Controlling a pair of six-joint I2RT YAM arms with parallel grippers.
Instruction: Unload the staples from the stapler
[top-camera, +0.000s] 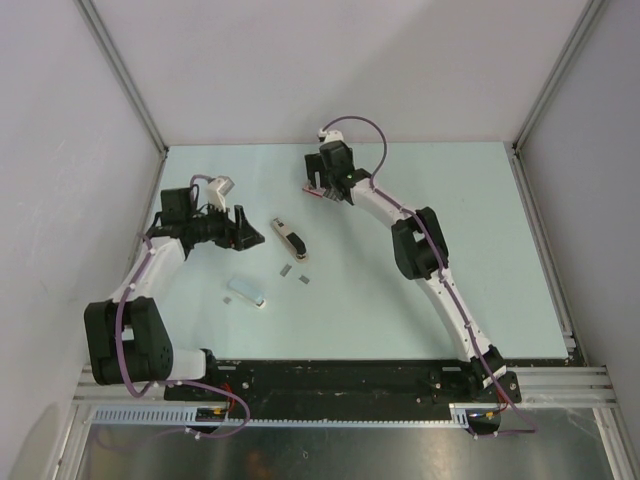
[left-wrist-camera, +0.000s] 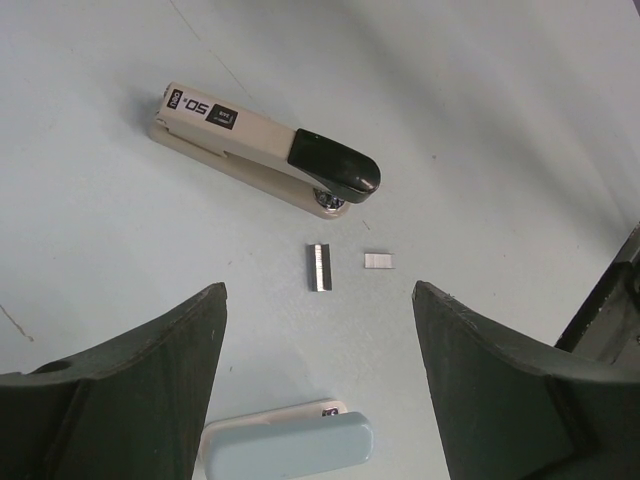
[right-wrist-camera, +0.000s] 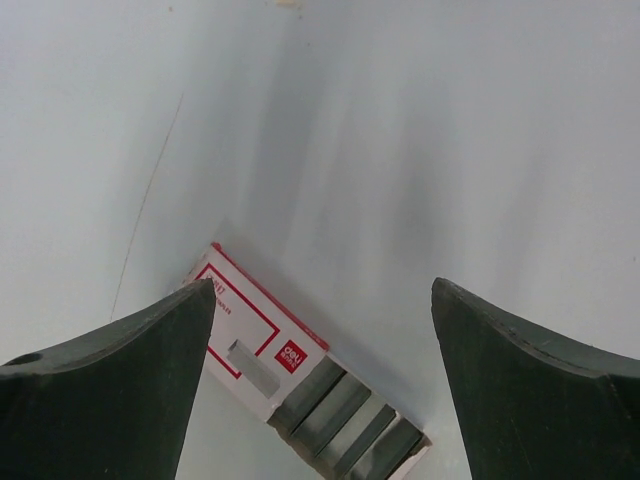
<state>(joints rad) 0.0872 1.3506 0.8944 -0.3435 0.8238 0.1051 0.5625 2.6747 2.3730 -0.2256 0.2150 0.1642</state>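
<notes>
Visitor: Pale green bench (top-camera: 450, 250), white panels on three sides. What sits on it?

Operator: Biggest first. My left arm (top-camera: 150, 265) reaches in from the left. Its jaws are wide apart and hold nothing, and they hang high so its camera takes in the whole job. My right arm (top-camera: 420, 245) stretches to the far middle of the bench. Its jaws are spread wide too, empty, poised above a staple box.

Visitor: And the stapler?

Operator: The stapler (left-wrist-camera: 265, 150) lies closed on the bench, left of centre, just beyond the left jaws. It has a beige body with a black cap at the front end, and nothing touches it. Nearer the arm bases lies a pale blue oblong (left-wrist-camera: 290, 447); I cannot tell what it is.

Visitor: What is in the box?

Operator: The staple box (right-wrist-camera: 300, 370) is white card with red lines, lying flat with one end open. Grey staple strips (right-wrist-camera: 345, 420) sit side by side inside, showing at that end. I judge the right jaws hover there because unloaded staples belong in it.

Visitor: Any staples loose?

Operator: Three. A short strip (left-wrist-camera: 318, 268) and a smaller piece (left-wrist-camera: 379, 261) lie on the bench near the stapler's front end, apart from each other, and a third lies by the pale blue oblong. Some look unloaded already, but I cannot see whether the magazine is empty.
</notes>
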